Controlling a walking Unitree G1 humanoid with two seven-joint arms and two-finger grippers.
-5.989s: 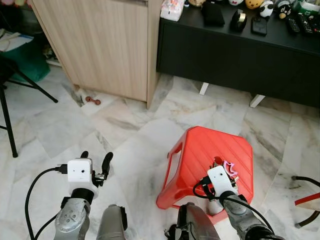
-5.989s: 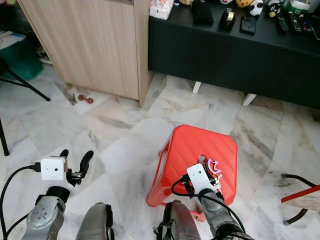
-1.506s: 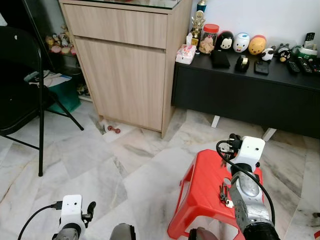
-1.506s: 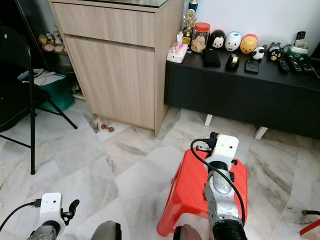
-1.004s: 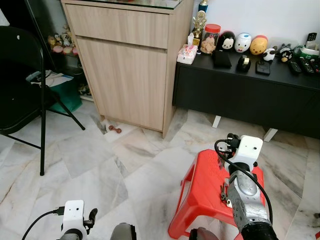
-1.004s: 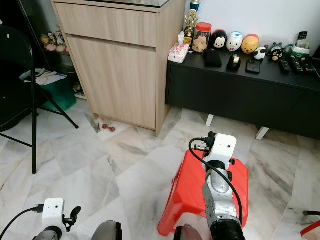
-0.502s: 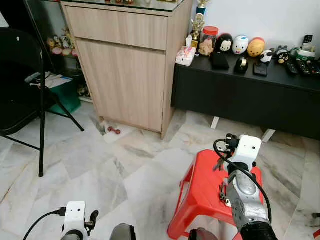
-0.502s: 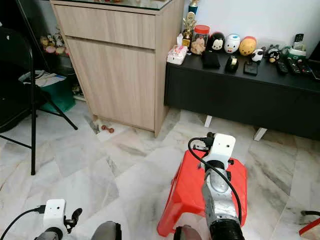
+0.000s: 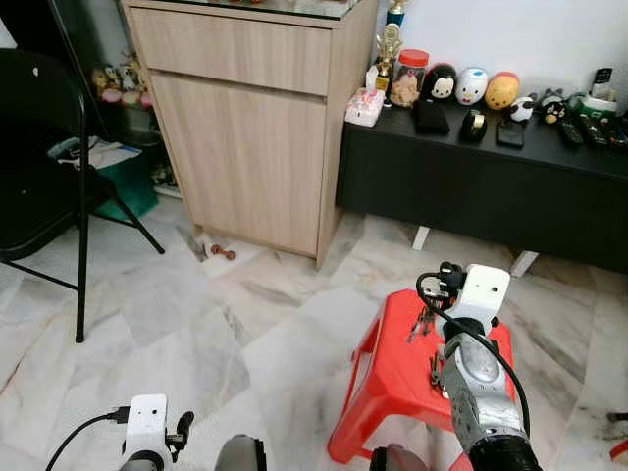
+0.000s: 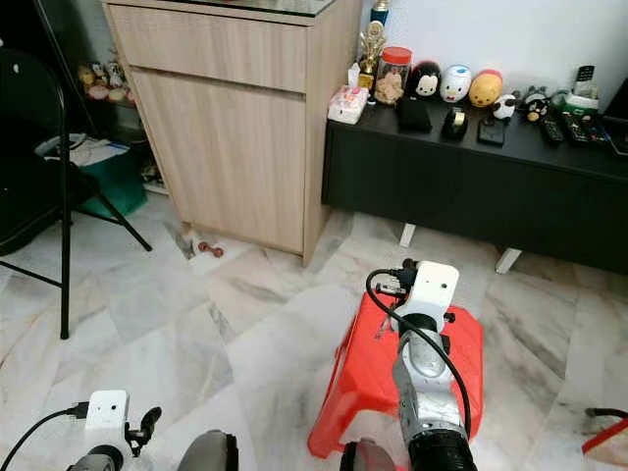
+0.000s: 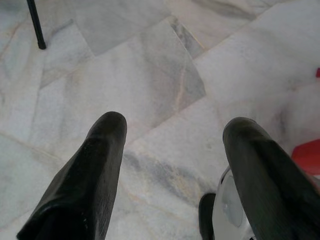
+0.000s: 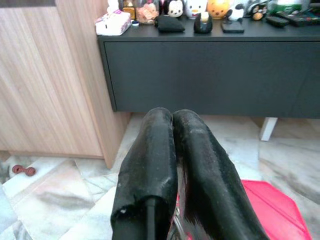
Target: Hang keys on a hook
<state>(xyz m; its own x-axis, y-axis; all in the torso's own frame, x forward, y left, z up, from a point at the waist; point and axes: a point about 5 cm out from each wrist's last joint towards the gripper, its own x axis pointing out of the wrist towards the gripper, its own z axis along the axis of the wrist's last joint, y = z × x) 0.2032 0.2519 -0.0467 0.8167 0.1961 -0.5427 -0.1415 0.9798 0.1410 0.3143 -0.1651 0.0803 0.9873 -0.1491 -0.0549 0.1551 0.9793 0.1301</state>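
Right gripper point(image 12: 172, 120) pinching the keys point(image 9: 422, 323) with fingers pressed together, holding them dangling above the red stool point(image 9: 388, 378), left gripper point(image 11: 172, 145) hanging low over the floor, fingers spread

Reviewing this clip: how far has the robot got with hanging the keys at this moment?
Done: the keys are off the red stool, dangling from the right gripper, whose fingers are pressed shut on them. In hand: that gripper is raised above the stool, facing the black sideboard and wooden cabinet. Left: finding a hook and hanging them; none can be made out here. The left gripper hangs open and idle over the marble floor.
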